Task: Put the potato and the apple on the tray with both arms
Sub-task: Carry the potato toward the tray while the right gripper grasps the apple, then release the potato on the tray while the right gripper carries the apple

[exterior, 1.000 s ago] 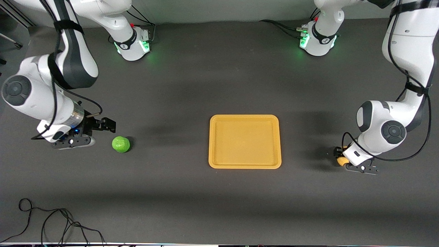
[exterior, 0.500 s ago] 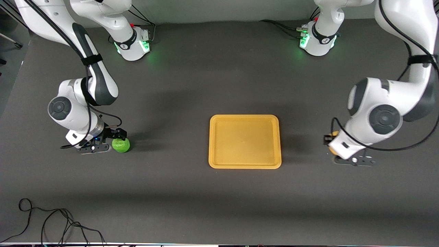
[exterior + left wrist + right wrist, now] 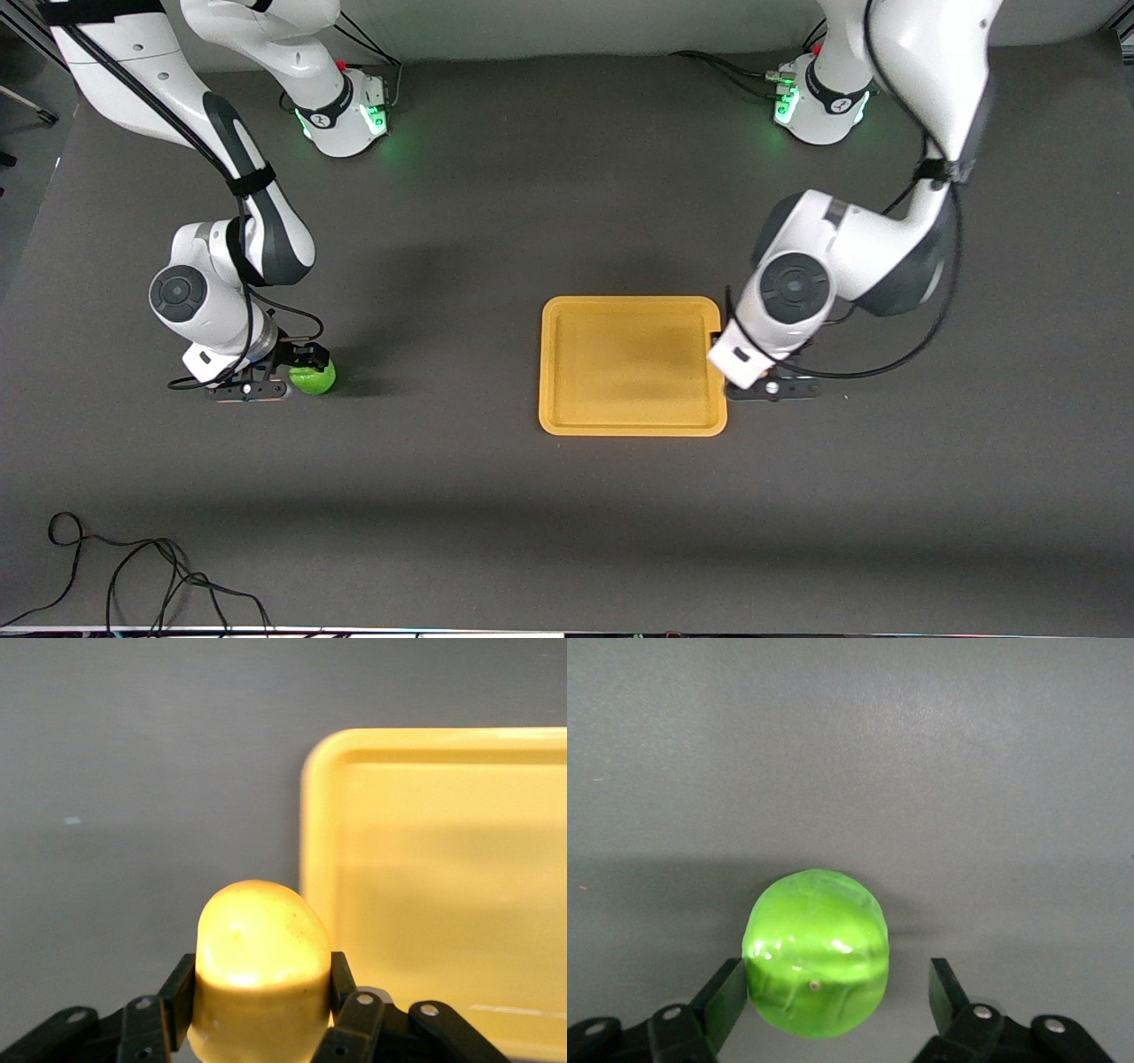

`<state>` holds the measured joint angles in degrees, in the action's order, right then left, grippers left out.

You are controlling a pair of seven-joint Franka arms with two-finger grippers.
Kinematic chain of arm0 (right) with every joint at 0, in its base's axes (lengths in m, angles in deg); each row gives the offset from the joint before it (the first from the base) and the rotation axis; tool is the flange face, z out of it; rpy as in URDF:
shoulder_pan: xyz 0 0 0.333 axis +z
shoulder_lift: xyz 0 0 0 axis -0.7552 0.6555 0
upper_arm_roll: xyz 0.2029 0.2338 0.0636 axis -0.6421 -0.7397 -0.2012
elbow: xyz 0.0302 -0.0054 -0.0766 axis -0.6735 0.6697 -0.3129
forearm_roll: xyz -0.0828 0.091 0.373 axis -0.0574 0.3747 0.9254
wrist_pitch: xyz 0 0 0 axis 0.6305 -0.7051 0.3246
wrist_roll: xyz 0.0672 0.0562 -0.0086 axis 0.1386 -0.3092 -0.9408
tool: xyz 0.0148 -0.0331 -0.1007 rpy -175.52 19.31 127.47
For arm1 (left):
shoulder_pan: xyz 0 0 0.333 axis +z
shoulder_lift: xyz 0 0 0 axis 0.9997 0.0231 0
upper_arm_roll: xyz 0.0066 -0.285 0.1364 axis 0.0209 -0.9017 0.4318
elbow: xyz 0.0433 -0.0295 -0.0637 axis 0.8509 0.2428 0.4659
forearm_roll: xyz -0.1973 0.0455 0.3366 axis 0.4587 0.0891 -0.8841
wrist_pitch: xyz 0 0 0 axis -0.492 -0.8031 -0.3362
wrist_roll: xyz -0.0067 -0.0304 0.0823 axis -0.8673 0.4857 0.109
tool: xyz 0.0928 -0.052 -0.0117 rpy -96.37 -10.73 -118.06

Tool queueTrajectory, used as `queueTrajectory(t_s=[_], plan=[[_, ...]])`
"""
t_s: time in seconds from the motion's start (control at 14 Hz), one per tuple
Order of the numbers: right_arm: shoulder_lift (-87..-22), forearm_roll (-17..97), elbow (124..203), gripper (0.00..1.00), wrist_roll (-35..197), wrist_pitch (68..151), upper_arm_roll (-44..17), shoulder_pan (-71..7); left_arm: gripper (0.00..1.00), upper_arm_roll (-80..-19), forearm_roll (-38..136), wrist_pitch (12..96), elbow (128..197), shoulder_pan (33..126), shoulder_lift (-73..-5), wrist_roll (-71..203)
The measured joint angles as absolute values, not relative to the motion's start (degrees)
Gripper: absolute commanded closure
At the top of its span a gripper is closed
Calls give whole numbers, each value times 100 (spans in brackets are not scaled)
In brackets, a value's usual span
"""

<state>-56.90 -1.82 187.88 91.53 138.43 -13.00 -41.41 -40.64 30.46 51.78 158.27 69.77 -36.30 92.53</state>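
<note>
The yellow-orange potato (image 3: 259, 957) sits clamped between the fingers of my left gripper (image 3: 261, 979), which is shut on it. It hangs in the air over the edge of the yellow tray (image 3: 312, 815) at the left arm's end; in the front view the wrist hides it. The tray (image 3: 633, 427) lies flat mid-table with nothing on it. The green apple (image 3: 314, 378) rests on the table toward the right arm's end. My right gripper (image 3: 837, 990) is open around the apple (image 3: 815, 948): one finger touches it, the other stands apart from it.
A loose black cable (image 3: 133, 576) lies at the table's corner nearest the front camera, at the right arm's end. The two arm bases (image 3: 341, 115) (image 3: 819, 106) stand along the edge farthest from the front camera. Dark bare table lies between apple and tray.
The left arm has lifted the potato off the table and carried it over to the tray's edge. The right gripper has moved onto the apple and its fingers have narrowed around it.
</note>
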Motion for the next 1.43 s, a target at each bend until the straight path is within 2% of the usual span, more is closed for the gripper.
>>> queueTrajectory(t_s=[0.14,0.21,0.36,0.43,0.57,0.93,1.14,1.21,1.29,1.36,1.43], plan=[[-5573,-181,18788,17,9207,13974,-1297,-4153,67,-4060,3044,5567,15819,6755,-3294,9576],[-5525,-173,18782,28,9221,14014,-1293,-4161,67,-4059,3043,5693,15812,6685,-3136,9652],[-5491,-149,18750,56,9235,14015,-1288,-4164,67,-4052,3043,5795,15768,6641,-2905,9697],[-5490,-146,18700,59,9251,13993,-1289,-4164,67,-4041,3043,5812,15753,6642,-2852,9705],[-5503,-92,18504,59,9256,13691,-1299,-4156,66,-4031,3043,5848,15726,6637,-2805,9749],[-5864,390,17215,59,9260,11716,-1379,-3663,65,-4035,3043,5851,15716,6529,-2705,9869],[-5926,932,16822,61,9382,11550,-1401,-3011,61,-4034,3025,5911,15711,6460,-2618,9936],[-5890,956,16688,61,9619,11550,-1406,-2787,52,-4033,3001,5917,15711,6456,-2596,9939],[-5810,958,16537,61,9808,11550,-1411,-2629,23,-4024,2966,5918,15709,6456,-2581,9939],[-5692,967,16368,61,9908,11550,-1415,-2506,0,-4008,2944,5919,15707,6458,-2576,9939],[-5545,976,16189,61,10035,11552,-1416,-2388,0,-3989,2934,5919,15703,6459,-2575,9938]])
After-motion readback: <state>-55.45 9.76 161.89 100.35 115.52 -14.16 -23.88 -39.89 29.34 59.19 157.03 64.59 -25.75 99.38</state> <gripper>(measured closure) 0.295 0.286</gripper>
